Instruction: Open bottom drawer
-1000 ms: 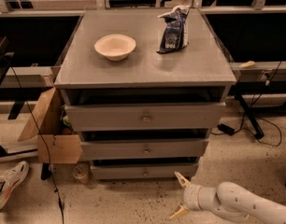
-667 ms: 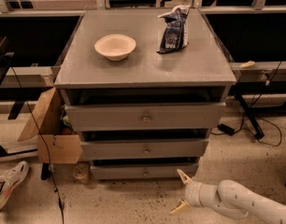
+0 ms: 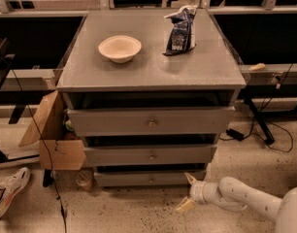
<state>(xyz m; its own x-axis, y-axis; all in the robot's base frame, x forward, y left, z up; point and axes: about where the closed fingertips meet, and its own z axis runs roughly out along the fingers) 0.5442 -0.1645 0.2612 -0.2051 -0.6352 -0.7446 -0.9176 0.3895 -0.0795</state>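
Note:
The bottom drawer (image 3: 149,178) is the narrowest, thinnest grey front of the three, low near the floor, with a small brass knob (image 3: 151,179) at its centre. It looks shut or nearly shut. My gripper (image 3: 187,192) is low over the floor at the drawer's right end, just in front of its lower right corner. Its two pale fingers (image 3: 184,206) are spread apart and hold nothing. The white arm reaches in from the lower right.
The middle drawer (image 3: 150,155) and top drawer (image 3: 151,122) sit above. A bowl (image 3: 119,48) and a dark snack bag (image 3: 181,29) rest on the cabinet top (image 3: 90,67). A cardboard box (image 3: 54,137), a cup (image 3: 84,178) and a shoe (image 3: 10,192) lie at the left.
My gripper has shifted down and toward the cabinet, staying near the bottom drawer's right corner. The drawers have not moved.

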